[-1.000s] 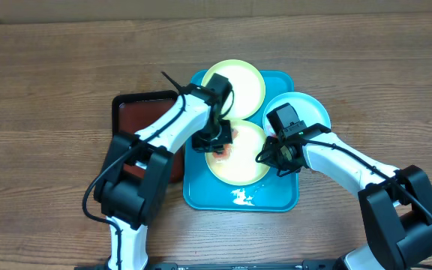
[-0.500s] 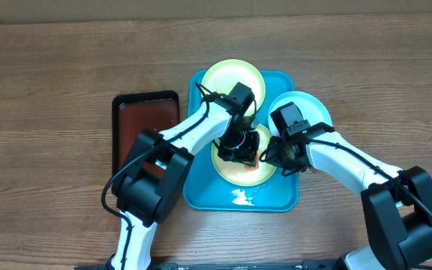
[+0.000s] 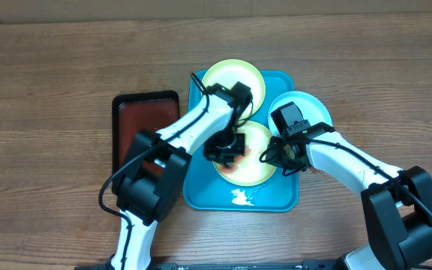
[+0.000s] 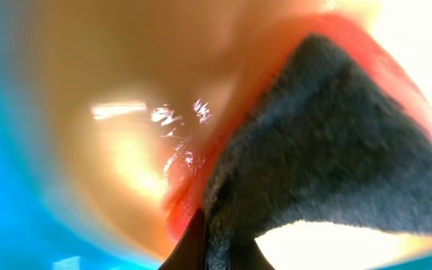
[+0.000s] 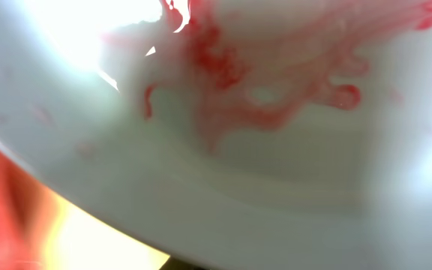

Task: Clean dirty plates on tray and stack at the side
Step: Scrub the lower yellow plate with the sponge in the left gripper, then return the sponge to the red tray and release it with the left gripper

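Near plate point(image 3: 252, 163) under the wipe, on the tray point(image 3: 201, 196): the cleaning step is in hand, nothing stacked yet.

The left tool point(image 3: 226, 148), clenched on a dark fuzzy wiper point(image 4: 328, 150) edged in red, presses on the plate's left part. Its arm reaches over the tray's left rim with the wrist bent down. The right tool point(image 3: 282, 156), also clenched, sits at the plate's right rim, just below the blue plate point(image 3: 307, 107); whether it pinches a rim I cannot tell. The far plate point(image 3: 235, 76) lies at the tray's back. The next move is probably to sweep the wiper over the sauce, then set the wiper down on the dark mat at the left, leaving the plate on the tray.
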Tool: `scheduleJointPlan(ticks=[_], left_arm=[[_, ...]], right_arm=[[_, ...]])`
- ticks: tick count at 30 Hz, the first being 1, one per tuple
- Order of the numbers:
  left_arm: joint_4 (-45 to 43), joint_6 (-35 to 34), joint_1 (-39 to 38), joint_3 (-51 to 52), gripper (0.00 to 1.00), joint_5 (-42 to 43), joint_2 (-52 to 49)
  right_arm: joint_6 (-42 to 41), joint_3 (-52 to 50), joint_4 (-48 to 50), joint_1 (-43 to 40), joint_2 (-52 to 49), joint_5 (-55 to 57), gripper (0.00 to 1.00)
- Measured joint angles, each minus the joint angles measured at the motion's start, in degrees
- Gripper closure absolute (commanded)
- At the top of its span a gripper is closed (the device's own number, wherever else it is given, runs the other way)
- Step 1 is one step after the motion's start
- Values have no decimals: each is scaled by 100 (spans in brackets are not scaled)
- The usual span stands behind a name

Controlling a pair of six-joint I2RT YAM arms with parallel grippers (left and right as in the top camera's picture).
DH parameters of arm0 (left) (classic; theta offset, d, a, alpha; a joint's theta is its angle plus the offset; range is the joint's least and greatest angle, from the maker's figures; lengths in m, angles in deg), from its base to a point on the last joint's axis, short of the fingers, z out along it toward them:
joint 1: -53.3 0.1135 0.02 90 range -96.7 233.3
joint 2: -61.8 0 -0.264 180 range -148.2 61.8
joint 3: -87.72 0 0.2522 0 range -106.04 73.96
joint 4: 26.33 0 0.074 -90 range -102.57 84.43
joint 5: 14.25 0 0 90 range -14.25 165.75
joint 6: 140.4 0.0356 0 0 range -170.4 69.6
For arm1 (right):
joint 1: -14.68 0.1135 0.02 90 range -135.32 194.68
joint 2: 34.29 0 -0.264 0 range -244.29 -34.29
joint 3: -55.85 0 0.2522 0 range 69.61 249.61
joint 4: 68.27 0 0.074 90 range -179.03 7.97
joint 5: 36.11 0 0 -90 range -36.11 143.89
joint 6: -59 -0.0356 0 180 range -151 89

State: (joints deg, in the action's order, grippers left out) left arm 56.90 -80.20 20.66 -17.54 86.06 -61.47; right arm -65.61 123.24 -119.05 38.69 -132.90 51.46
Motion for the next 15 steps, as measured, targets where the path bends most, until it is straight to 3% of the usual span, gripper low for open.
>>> scheduleJointPlan(ticks=[3,8,15], left_arm=[[98,-70,181,-101,96,-498,2],[164,-2,280,-133,96,-538,232],[278,170,1126,-138,96,-254,1738]], right_arm=[[11,0,-2,0,4,-7,96],[20,0,-4,0,4,-9,96],[85,0,-7,-2,4,-9,96]])
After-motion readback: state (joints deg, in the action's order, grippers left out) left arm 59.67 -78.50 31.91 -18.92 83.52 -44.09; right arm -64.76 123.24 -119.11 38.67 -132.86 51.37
